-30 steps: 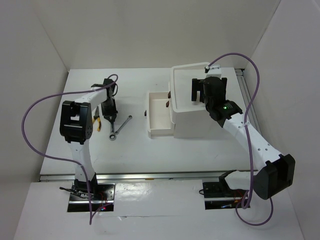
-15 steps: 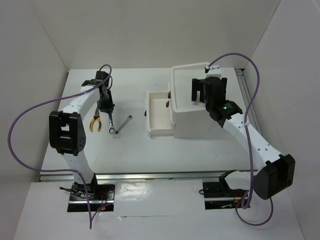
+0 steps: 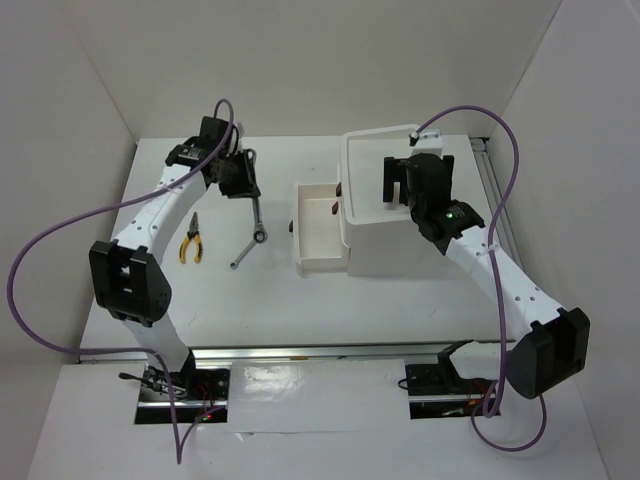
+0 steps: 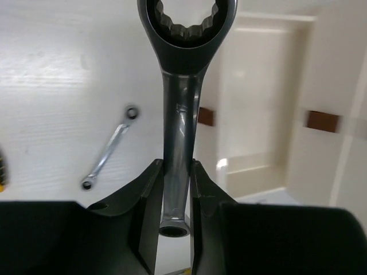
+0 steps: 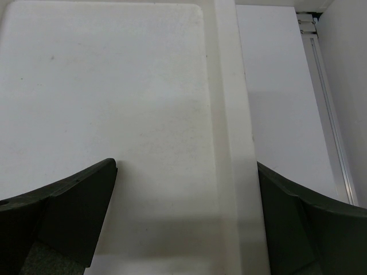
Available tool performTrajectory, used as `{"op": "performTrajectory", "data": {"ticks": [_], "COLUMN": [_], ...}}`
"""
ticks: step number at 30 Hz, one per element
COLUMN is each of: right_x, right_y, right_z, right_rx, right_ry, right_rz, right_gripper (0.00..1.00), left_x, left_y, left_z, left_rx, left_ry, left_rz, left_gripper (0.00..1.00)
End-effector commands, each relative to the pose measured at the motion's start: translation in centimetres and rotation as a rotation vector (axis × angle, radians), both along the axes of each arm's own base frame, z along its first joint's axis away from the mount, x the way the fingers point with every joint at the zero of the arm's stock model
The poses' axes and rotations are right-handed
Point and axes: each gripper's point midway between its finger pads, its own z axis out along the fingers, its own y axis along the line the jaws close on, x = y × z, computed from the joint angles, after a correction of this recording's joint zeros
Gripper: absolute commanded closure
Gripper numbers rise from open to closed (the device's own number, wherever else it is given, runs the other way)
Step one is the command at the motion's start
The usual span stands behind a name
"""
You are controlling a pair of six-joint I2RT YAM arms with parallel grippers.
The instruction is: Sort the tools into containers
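My left gripper (image 3: 243, 180) (image 4: 175, 167) is shut on a silver ratchet wrench (image 3: 255, 208) (image 4: 179, 109) and holds it above the table, one end pointing down toward the front of the table. A second silver wrench (image 3: 243, 256) (image 4: 109, 150) lies on the table below. The yellow-handled pliers (image 3: 190, 241) lie to its left. The white cabinet (image 3: 395, 245) has one drawer (image 3: 318, 262) (image 4: 258, 166) pulled out to the left, with dark red knobs (image 3: 333, 208) (image 4: 322, 120). My right gripper (image 3: 402, 182) (image 5: 186, 189) is open and empty over the cabinet's top tray (image 3: 365, 150) (image 5: 114, 86). No screwdrivers are in view.
White walls close in the table on the left, back and right. A metal rail (image 3: 492, 185) (image 5: 324, 97) runs along the table's right edge beside the cabinet. Purple cables loop off both arms.
My left gripper has lifted a wrench off the table and swung back and to the right, toward the open drawer. The right arm has not moved.
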Motion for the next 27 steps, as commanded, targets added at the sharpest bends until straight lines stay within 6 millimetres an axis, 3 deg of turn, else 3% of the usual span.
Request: {"op": "performTrajectory", "data": {"ticks": [1, 5, 10, 13, 18, 20, 21, 22, 23, 25, 26, 27], "right_x": [-3.5, -3.4, -3.4, -3.4, -3.5, -3.5, -3.5, -3.5, -3.4, -3.2, -3.2, -3.2], "right_y": [2.4, 2.5, 2.4, 2.4, 2.5, 2.5, 2.5, 2.5, 2.6, 2.7, 2.7, 2.7], "right_z": [-7.1, -7.8, -7.8, -7.8, -7.5, -7.5, -7.5, -7.5, -7.9, -7.8, -7.8, -7.8], "right_rx": [-0.030, -0.038, -0.043, -0.035, -0.026, -0.026, -0.026, -0.026, -0.031, -0.031, -0.031, -0.031], "right_ry": [0.266, 0.284, 0.282, 0.281, 0.275, 0.275, 0.275, 0.275, 0.285, 0.285, 0.285, 0.285], "right_rz": [0.113, 0.112, 0.105, 0.100, 0.108, 0.108, 0.108, 0.108, 0.108, 0.108, 0.108, 0.108], "right_gripper": [0.00, 0.00, 0.00, 0.00, 0.00, 0.00, 0.00, 0.00, 0.00, 0.00, 0.00, 0.00], "left_x": [1.3, 1.6, 2.2, 3.3, 3.8, 3.5, 3.1, 2.8, 2.3, 1.6, 1.5, 0.8], "left_y": [-4.9, -9.6, -14.6, -17.4, -19.3, -19.4, -19.7, -19.2, -18.8, -18.1, -17.5, -17.1], "left_z": [4.6, 4.8, 2.9, -0.6, -3.7, -3.8, -4.0, -3.2, -3.7, -2.8, -0.9, -0.5], "left_rx": [-0.158, -0.250, -0.347, -0.348, -0.361, -0.329, -0.317, -0.304, -0.268, -0.251, -0.244, -0.238], "left_ry": [-0.101, -0.092, -0.041, -0.003, 0.023, 0.027, 0.033, 0.008, 0.004, -0.010, -0.057, -0.061], "left_rz": [-0.076, -0.133, -0.173, -0.188, -0.207, -0.211, -0.214, -0.215, -0.208, -0.218, -0.201, -0.209], "left_gripper": [1.00, 1.00, 1.00, 1.00, 1.00, 0.87, 0.75, 0.50, 0.39, 0.32, 0.29, 0.25]}}
